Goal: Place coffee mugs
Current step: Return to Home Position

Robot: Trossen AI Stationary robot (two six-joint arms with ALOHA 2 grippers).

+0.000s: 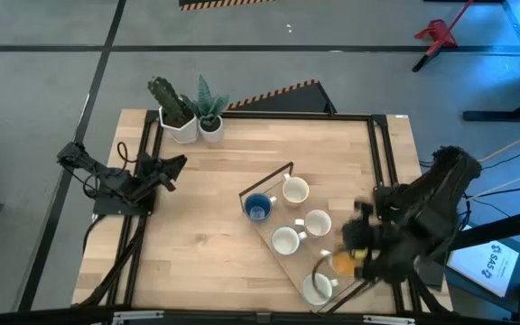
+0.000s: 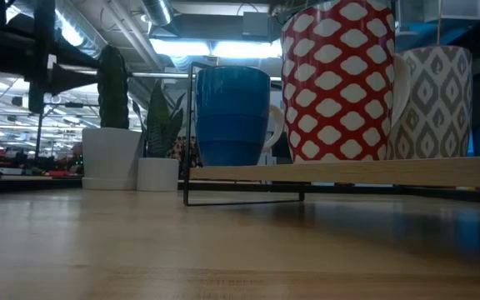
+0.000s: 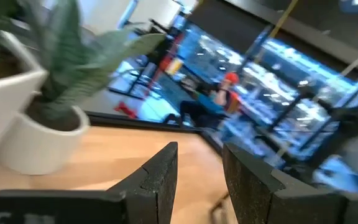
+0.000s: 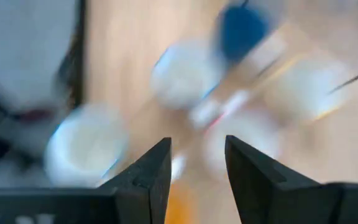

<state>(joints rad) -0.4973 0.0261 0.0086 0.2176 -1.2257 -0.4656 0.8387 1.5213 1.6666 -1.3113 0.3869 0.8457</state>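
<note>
Several mugs stand upright on a raised wooden board right of the table's middle: a dark blue one, white ones and an orange one at the board's right edge. The low view shows the blue mug beside a red-and-white patterned mug and a grey patterned mug. My right gripper hovers open over the board, next to the orange mug, and is blurred. My left gripper waits open at the table's left side.
Two white pots with green plants stand at the far left of the table and show in the low view. A black frame runs along the table's edges. Bare wood lies between the left arm and the board.
</note>
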